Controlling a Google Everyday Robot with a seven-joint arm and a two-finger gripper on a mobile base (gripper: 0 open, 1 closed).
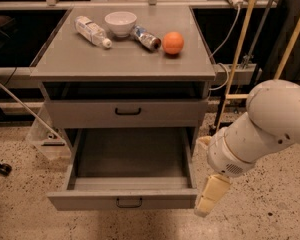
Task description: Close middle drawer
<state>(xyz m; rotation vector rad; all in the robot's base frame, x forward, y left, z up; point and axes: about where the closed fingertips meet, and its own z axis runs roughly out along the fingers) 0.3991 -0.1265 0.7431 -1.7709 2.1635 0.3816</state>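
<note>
The grey cabinet (122,64) has one drawer pulled far out, the middle drawer (90,200) in view. Its interior is empty, and a small dark loop handle (129,202) sits at the centre of its front. The drawer above it (80,114) is closed and has its own dark handle. Anything below the open drawer is hidden by it. My gripper (210,200) hangs down from the large white arm (270,129), just right of the open drawer's front right corner and about level with its front. It holds nothing that I can see.
On the cabinet top lie a clear plastic bottle (91,31), a white bowl (120,22), a can on its side (145,38) and an orange (173,42). Wooden poles (240,59) and cables stand to the right. A speckled floor lies around the cabinet.
</note>
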